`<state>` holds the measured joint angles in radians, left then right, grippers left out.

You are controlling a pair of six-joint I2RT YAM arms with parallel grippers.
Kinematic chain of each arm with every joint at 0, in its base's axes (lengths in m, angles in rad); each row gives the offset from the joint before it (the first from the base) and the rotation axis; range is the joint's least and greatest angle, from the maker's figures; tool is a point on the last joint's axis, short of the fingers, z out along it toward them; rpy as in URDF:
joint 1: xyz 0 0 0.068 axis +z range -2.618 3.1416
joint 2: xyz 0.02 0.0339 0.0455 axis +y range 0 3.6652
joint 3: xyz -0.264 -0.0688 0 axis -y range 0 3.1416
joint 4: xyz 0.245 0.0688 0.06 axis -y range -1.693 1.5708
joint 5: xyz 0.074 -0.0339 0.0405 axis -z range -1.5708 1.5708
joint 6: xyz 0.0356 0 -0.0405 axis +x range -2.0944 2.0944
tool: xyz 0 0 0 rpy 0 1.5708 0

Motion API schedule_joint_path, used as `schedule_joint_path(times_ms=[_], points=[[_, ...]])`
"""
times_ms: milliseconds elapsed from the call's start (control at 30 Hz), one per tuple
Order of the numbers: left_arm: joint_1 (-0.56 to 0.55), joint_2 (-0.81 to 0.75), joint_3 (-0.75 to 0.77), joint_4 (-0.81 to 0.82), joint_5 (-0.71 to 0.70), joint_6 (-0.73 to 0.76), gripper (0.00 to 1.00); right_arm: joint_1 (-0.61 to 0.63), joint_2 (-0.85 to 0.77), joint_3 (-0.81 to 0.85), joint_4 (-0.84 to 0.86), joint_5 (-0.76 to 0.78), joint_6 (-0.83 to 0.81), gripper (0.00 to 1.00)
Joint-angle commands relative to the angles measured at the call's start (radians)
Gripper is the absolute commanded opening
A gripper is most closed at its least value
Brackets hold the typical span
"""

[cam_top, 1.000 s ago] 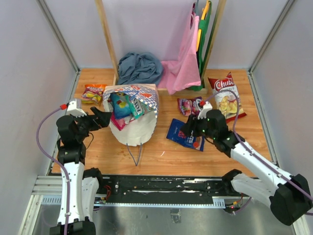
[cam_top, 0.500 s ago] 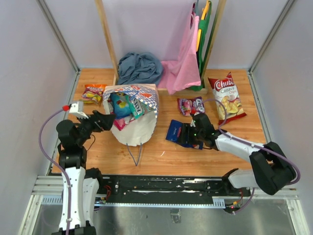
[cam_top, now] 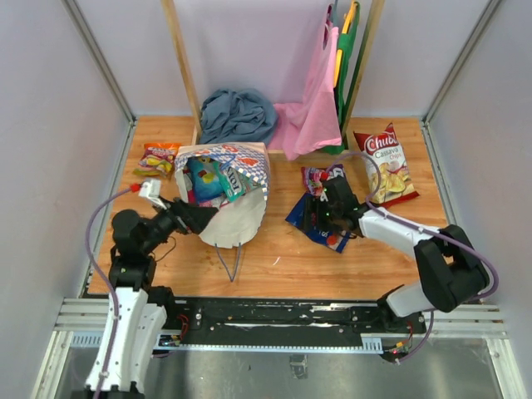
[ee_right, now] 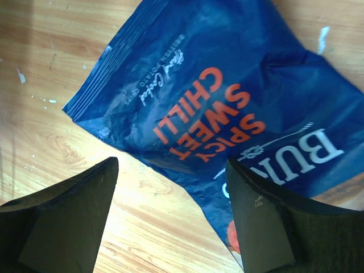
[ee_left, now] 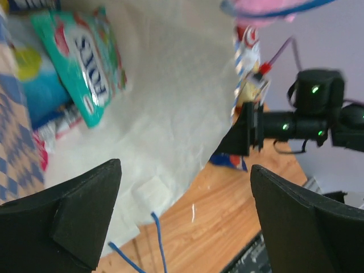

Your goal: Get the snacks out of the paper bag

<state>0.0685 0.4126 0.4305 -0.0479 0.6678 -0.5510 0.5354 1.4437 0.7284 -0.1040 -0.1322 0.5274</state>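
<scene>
Wooden table (cam_top: 274, 258), seen from above. The paper bag (cam_top: 237, 212) is laid left of centre, and a teal packet (ee_left: 85, 62) with others is seen in its open mouth. A chip bag (cam_top: 381, 162) is laid flat at the far right. A blue bag (ee_right: 216, 108) is laid right of centre, with a purple packet (cam_top: 316, 179) just beyond it. An orange packet (cam_top: 156, 158) is placed far left, beside the paper bag. The left gripper (ee_left: 183, 170) is spread wide at the paper bag's cream side. The right gripper (ee_right: 170, 165) is spread wide over the blue bag, with nothing held.
</scene>
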Motion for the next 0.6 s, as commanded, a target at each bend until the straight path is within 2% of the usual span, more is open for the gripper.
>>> schedule_joint_path(times_ms=[0, 67, 133, 367, 567], points=[[-0.207, 0.139, -0.011, 0.009, -0.189, -0.012, 1.00, -0.046, -0.027, 0.040, -0.071, 0.016, -0.042, 0.78], [-0.372, 0.219, 0.014, -0.008, -0.405, 0.022, 1.00, -0.058, -0.064, 0.046, -0.097, 0.011, -0.053, 0.79], [-0.472, 0.293, 0.040, -0.023, -0.562, 0.028, 1.00, -0.062, -0.112, 0.051, -0.132, -0.004, -0.064, 0.79], [-0.487, 0.404, 0.077, 0.008, -0.691, -0.013, 1.00, -0.063, -0.247, -0.025, -0.196, -0.026, -0.069, 0.84], [-0.487, 0.519, 0.125, 0.011, -0.745, 0.010, 1.00, -0.086, -0.199, -0.087, -0.165, -0.044, -0.096, 0.86]])
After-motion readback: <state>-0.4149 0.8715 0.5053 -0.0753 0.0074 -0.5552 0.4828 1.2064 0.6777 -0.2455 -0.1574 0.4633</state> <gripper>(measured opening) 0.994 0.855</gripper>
